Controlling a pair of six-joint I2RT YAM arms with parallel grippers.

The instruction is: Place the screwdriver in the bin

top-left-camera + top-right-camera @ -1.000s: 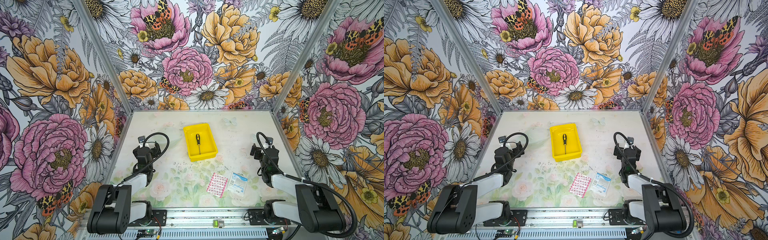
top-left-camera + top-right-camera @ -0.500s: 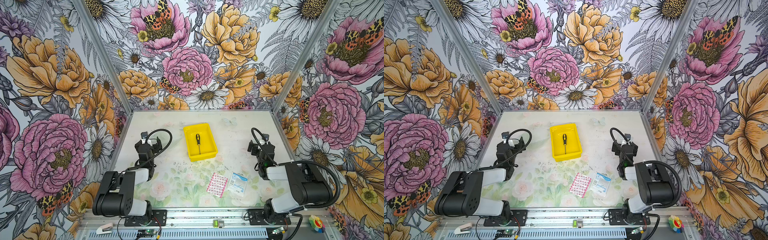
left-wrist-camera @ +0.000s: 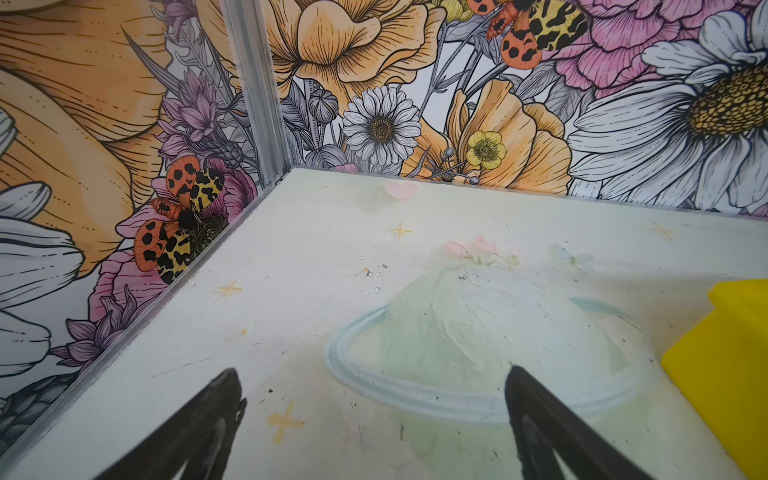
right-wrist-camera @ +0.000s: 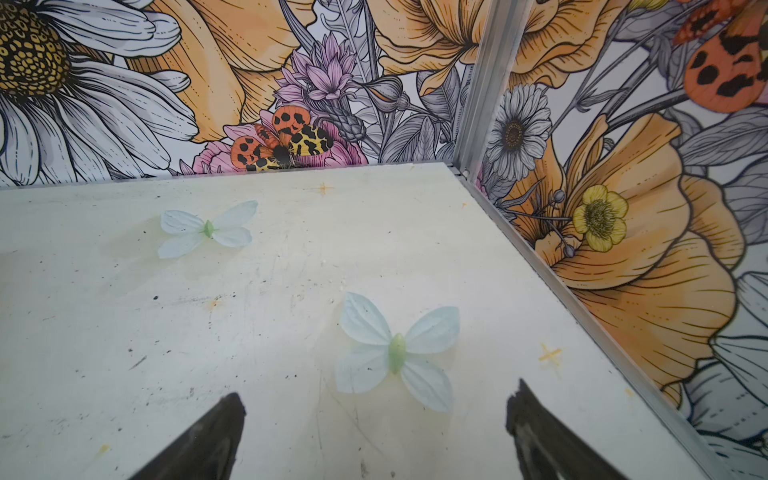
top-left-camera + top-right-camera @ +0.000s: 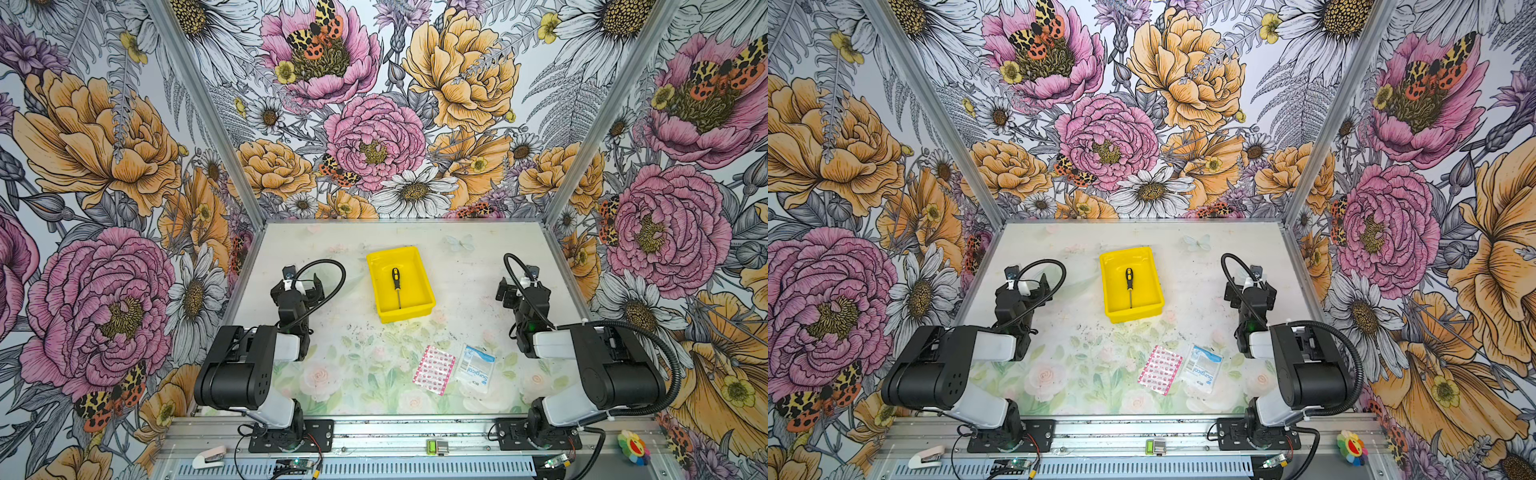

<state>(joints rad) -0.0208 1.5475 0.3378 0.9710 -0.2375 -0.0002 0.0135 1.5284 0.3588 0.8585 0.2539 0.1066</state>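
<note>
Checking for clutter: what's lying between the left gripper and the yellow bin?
Nothing. In both top views the stretch of table between the left gripper and the bin is bare, apart from faded print and a few dark specks.

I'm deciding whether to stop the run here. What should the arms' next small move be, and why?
Probably none, beyond parking the arms. The screwdriver lies flat inside the bin, wholly within its rim. The left gripper and the right gripper are both open, empty and well apart from the bin. The task looks done, so I would not reach toward the bin.
</note>
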